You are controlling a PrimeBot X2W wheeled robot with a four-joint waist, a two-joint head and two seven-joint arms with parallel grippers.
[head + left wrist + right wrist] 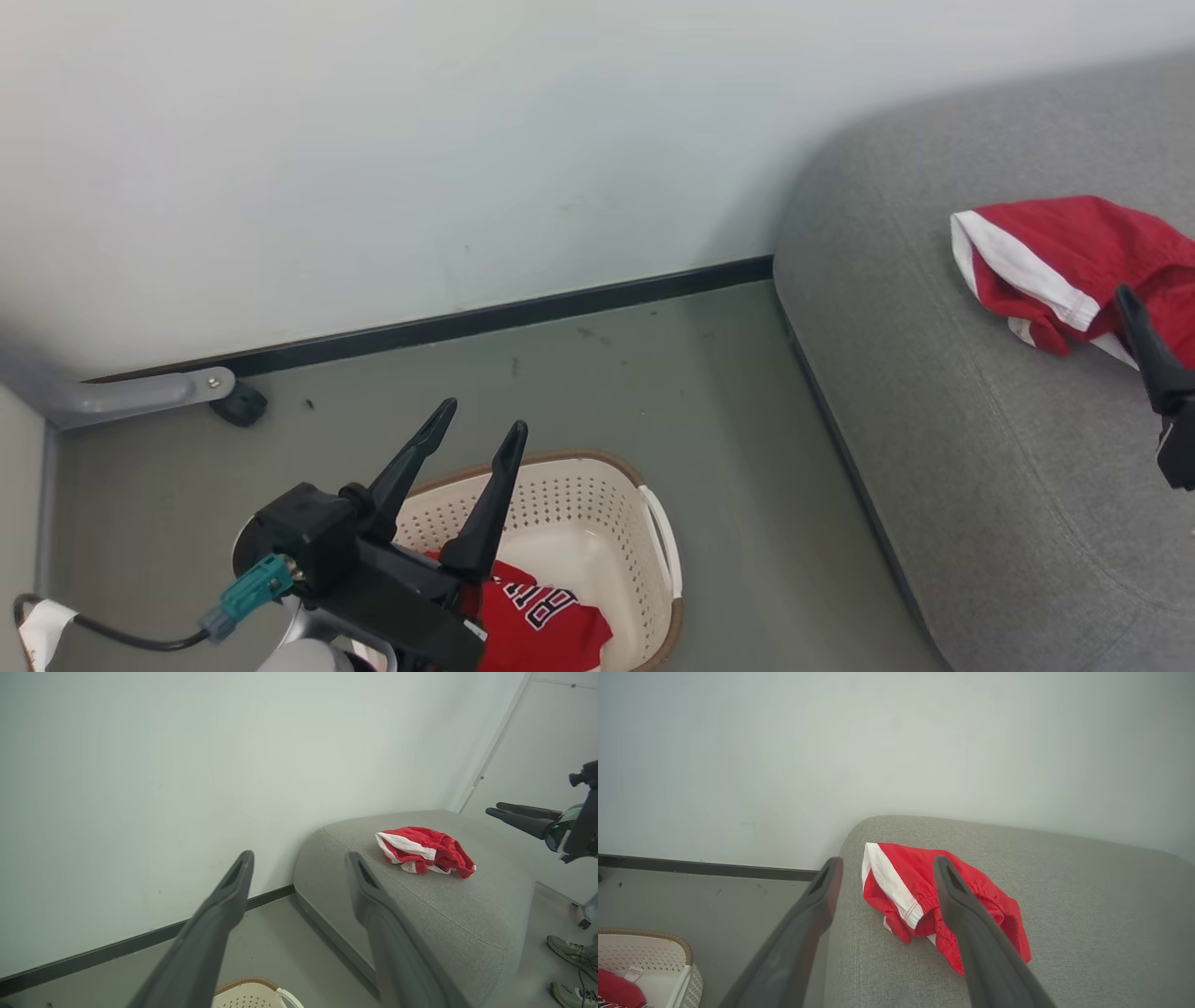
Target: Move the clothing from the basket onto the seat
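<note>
Lying crumpled on seat [934, 439], shorts [1055, 252] had long axis across cushion, white-striped end pointing toward seat's rounded corner by wall. Jersey [532, 621] sat in basket [597, 499] on floor beside seat. Left gripper [483, 417] hung above basket, fingers spread wide, empty. Right gripper [887, 861] hovered above seat near shorts, spread wide, gripping nothing.

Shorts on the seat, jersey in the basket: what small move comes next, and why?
Probably move the open left hand off to the left of the basket: it hangs empty above it, and the shorts already lie on the seat.
</note>
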